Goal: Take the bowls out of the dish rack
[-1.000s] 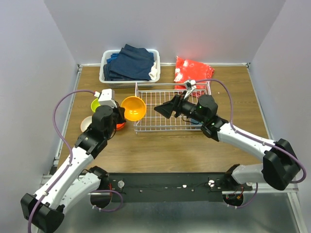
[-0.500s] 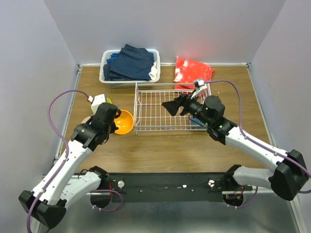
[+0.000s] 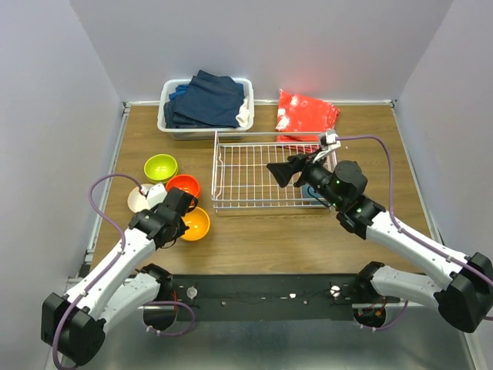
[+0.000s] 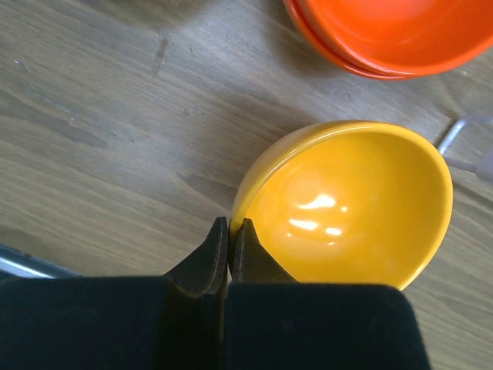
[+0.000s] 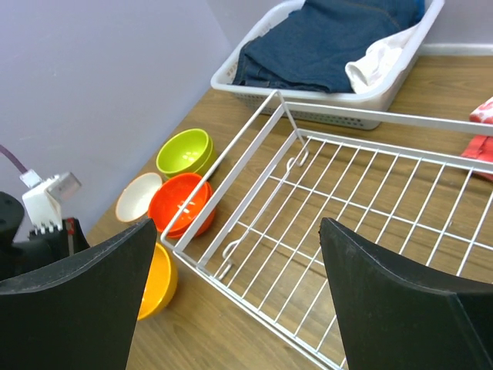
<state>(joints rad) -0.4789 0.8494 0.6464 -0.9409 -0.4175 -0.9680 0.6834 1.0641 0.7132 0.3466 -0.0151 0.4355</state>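
Bowls (image 3: 160,166): four visible beside dish rack (image 3: 254,173) | left claw (image 4: 229,231): pinching yellow-orange bowl (image 4: 347,204) rim | right claw (image 5: 237,225): wide

- Right gripper (image 5: 239,308): two dark fingers (image 5: 69,308) at the lower corners of the frame, jaws wide apart, nothing clamped between them.
- Dish rack (image 5: 219,163): white wire, directly below and ahead of the gripper. The wooden table (image 5: 231,339) shows through its grid.
- Left of the rack, on the table: lime green bowl (image 5: 185,152), red-orange bowl (image 5: 181,204) just beside the rack's rim, white bowl (image 5: 139,196) further out.
- Yellow-orange bowl (image 5: 158,281): near the rack's near-left corner, partly hidden by the left finger.
- Beyond the rack: white tub (image 5: 339,100) of dark blue clothes (image 5: 331,38).
- Right of the rack's far rim: a red item (image 5: 481,131), cut off by the frame.
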